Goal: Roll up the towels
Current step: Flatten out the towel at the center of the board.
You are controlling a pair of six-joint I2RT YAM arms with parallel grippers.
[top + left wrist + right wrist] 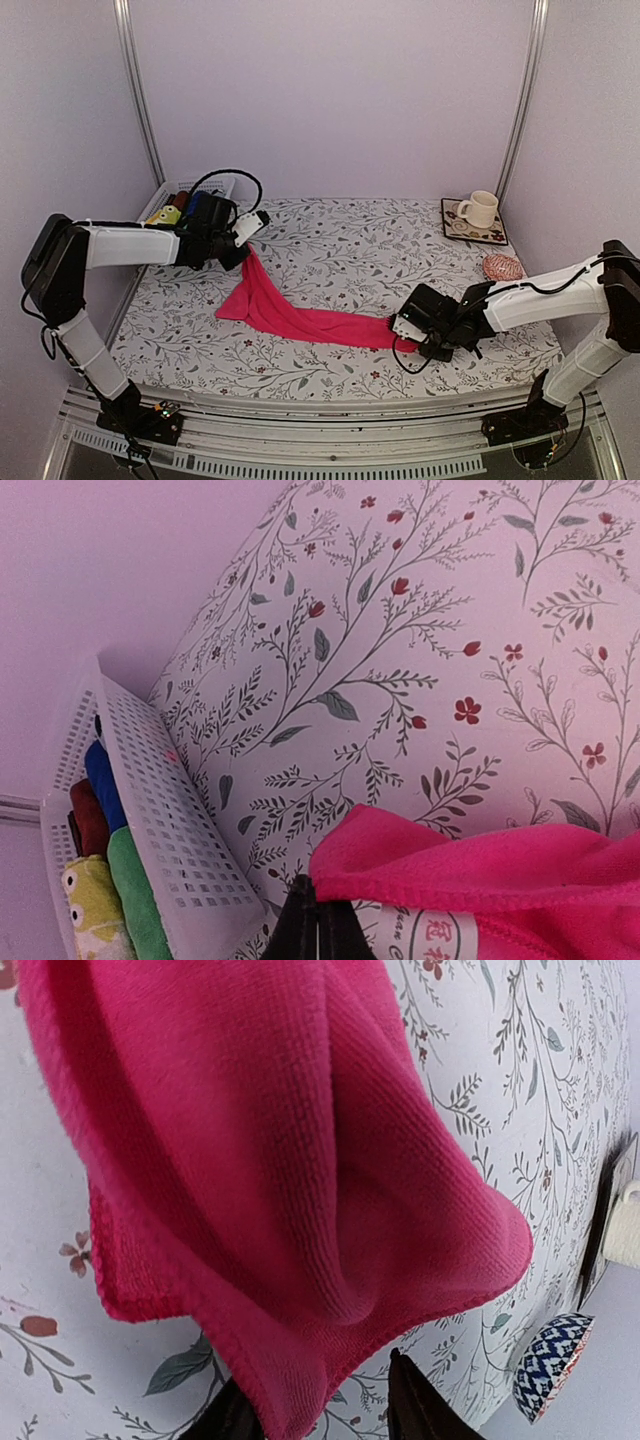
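Evidently we are stretching the pink towel (pixel 300 322) flat before rolling, left gripper (pixel 245 254) clamped shut on one corner, right gripper (pixel 407 341) half-open astride the other, needing to close.

Looks like a robot lab booth: bare pale walls (pixel 330 90) and metal posts (pixel 140 100) box in a floral-clothed table (pixel 340 255), left arm (pixel 125 245) and right arm (pixel 535 300) bolted to a rail (pixel 330 435) at its near edge, a mug (pixel 480 208) on a coaster (pixel 496 238)
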